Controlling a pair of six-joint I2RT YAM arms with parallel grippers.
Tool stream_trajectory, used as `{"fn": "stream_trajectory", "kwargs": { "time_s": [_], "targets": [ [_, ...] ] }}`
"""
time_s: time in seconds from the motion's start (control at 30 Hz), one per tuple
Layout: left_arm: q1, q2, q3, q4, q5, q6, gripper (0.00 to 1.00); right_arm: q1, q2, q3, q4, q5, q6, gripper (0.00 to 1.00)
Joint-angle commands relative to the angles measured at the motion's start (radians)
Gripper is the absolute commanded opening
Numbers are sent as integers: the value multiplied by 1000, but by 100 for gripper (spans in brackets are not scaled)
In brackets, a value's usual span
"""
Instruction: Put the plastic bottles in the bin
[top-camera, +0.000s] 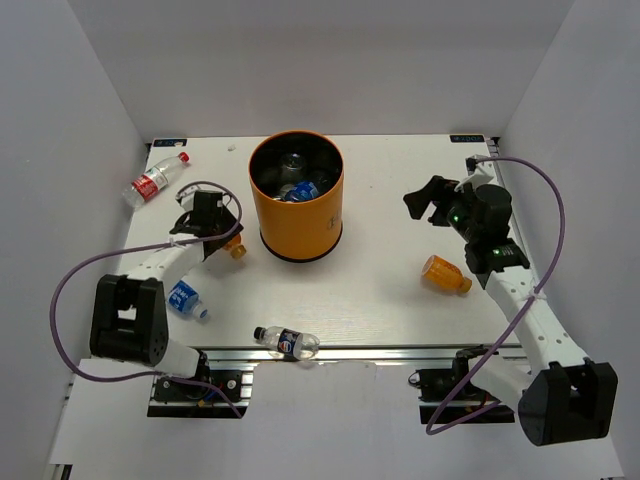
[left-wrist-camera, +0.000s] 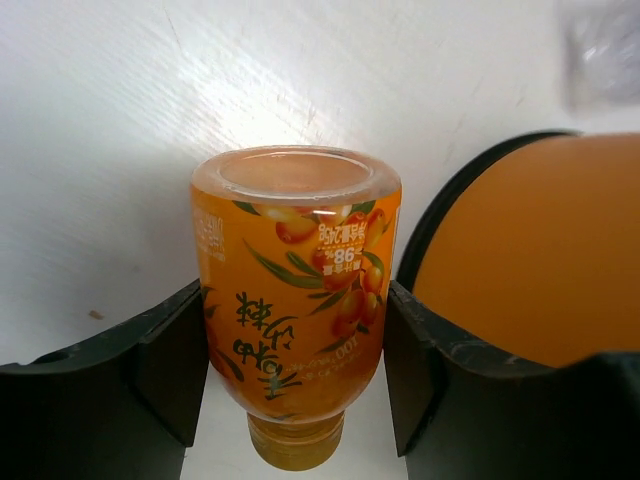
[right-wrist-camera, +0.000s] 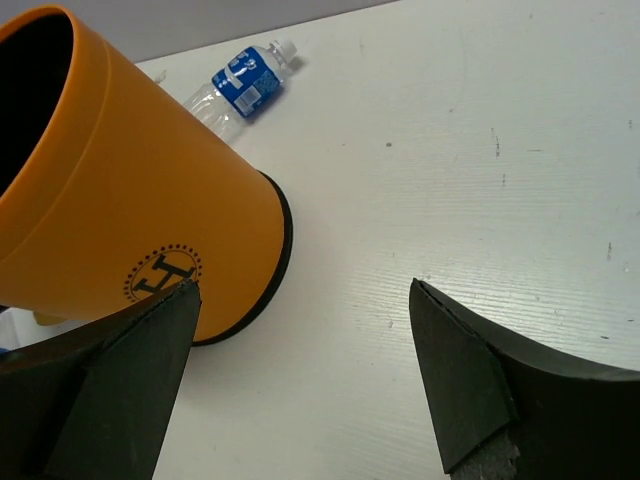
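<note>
L gripper (left-wrist-camera: 295, 370) clamped on orange bottle (left-wrist-camera: 300, 250) | R gripper (right-wrist-camera: 305, 300) apart, empty, by bin (right-wrist-camera: 130, 200)

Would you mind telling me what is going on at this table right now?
A two-armed robot is filling the orange bin. The left gripper grips an orange bottle lifted off the table beside the bin. The right gripper hangs open and empty on the bin's other side. A few bottles lie in the bin; on the table wait a second orange bottle, a red-label bottle, a blue-label bottle and a dark-label bottle.
</note>
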Motion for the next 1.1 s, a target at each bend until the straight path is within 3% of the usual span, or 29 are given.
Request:
{"fn": "stream_trajectory", "kwargs": {
  "time_s": [0.0,0.17,0.27,0.3,0.37,0.43,0.57,0.7,0.77,0.83,0.87,1.07],
  "targets": [
    [-3,-142,99,-78,-129,3,39,-3,-42,-3,21,67,29,89],
    [-2,-256,292,-69,-96,85,36,-4,-45,-19,-68,78,-40,89],
    [-3,-296,351,40,157,186,32,-4,-30,-5,-184,59,-223,89],
    [-4,-295,393,63,332,210,32,-4,-7,23,-230,59,-279,89],
    [-25,-255,441,111,483,280,35,-3,22,52,-358,87,-435,89],
    [-94,-163,550,47,583,361,36,-4,61,84,-390,163,-497,89],
    [-212,-20,720,-81,544,464,37,-4,64,106,-433,254,-613,89],
    [-226,43,760,-104,463,468,40,-4,55,146,-551,239,-600,89],
    [-226,60,774,-119,432,465,65,-3,50,146,-594,239,-578,89],
    [-226,72,780,-113,449,466,79,-3,44,132,-652,251,-568,89],
    [-226,72,780,-104,465,466,97,2,44,107,-657,265,-572,89],
    [-226,136,907,-144,426,477,98,13,84,92,-719,328,-604,89]
  ]
}}
